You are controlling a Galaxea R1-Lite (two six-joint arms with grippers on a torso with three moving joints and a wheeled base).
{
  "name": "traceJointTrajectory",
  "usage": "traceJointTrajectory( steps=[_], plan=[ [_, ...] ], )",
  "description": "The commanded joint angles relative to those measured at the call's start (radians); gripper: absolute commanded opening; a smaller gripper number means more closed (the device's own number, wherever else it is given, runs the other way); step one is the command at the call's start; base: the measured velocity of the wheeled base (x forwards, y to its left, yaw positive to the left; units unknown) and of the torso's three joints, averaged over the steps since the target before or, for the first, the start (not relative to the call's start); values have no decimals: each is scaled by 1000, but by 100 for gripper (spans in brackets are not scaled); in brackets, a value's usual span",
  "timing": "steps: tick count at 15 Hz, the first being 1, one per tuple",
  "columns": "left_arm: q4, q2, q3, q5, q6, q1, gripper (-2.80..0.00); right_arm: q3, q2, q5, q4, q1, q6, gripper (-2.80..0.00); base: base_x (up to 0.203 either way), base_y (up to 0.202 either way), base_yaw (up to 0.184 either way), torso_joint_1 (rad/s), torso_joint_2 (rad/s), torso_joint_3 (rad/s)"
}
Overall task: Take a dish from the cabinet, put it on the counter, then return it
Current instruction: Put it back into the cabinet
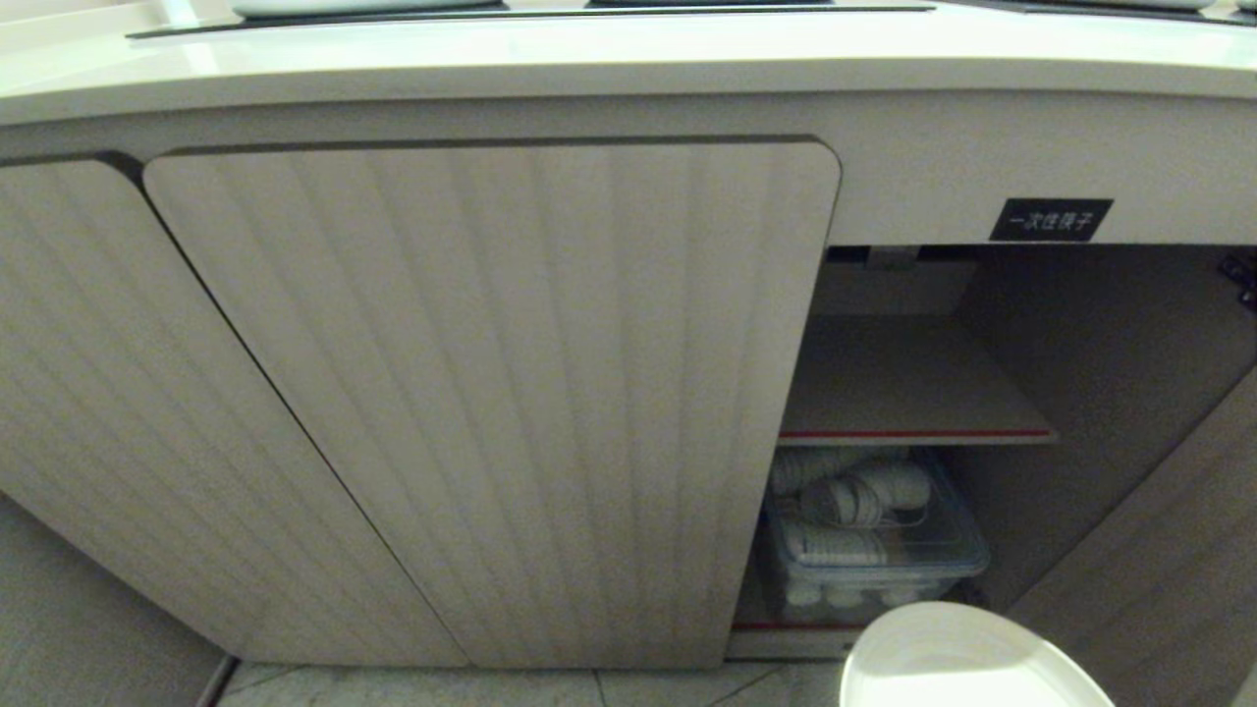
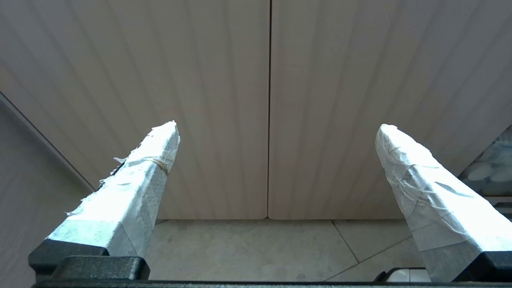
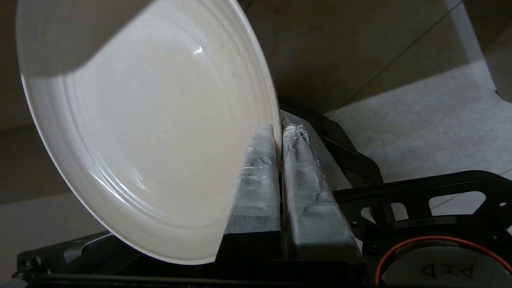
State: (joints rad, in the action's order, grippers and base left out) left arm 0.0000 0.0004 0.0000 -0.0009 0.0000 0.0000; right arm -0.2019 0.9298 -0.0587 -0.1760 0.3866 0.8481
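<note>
- Head view: dish (image 1: 967, 656) sat at 5 o'clock, low before the open cabinet (image 1: 982, 393); inner shelf (image 1: 908, 383) lay bare; clear bin (image 1: 874, 540) beneath held stacked white bowls; counter (image 1: 589, 59) ran along 12 o'clock.
- Left wrist view: left gripper (image 2: 276, 128) faced closed ribbed doors (image 2: 224, 100), taped fingers (image 2: 140, 176) spread wide, holding nothing.
- Right wrist view: right gripper (image 3: 279, 128) was clamped on the dish's (image 3: 152, 120) rim at 3 o'clock, plate tilted above floor tiles (image 3: 420, 120).

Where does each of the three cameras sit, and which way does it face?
Head: high on the robot, looking down at the cabinet, its right side open; no arm shows.
Left wrist: behind the open left hand, facing closed ribbed doors and floor.
Right wrist: behind the right hand, shut on the plate.
Shared: the plate shows in the head and right wrist views.
</note>
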Motion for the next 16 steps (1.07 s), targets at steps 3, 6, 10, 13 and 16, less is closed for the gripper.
traceJointTrajectory(
  steps=[3,6,10,13,16],
  plan=[
    [0,0,0,1,0,0,0,-4,5,-10,1,6,5,-280,0,0,0,0,0,0],
    [0,0,0,1,0,0,0,-19,18,-12,6,5,8,-280,0,0,0,0,0,0],
    [0,0,0,-1,0,0,0,-69,41,-12,0,2,45,-280,0,0,0,0,0,0],
    [0,0,0,1,0,0,0,-73,50,-13,0,-22,46,-280,0,0,0,0,0,0],
    [0,0,0,0,0,0,0,-85,83,-12,5,-57,46,-280,0,0,0,0,0,0]
  ],
)
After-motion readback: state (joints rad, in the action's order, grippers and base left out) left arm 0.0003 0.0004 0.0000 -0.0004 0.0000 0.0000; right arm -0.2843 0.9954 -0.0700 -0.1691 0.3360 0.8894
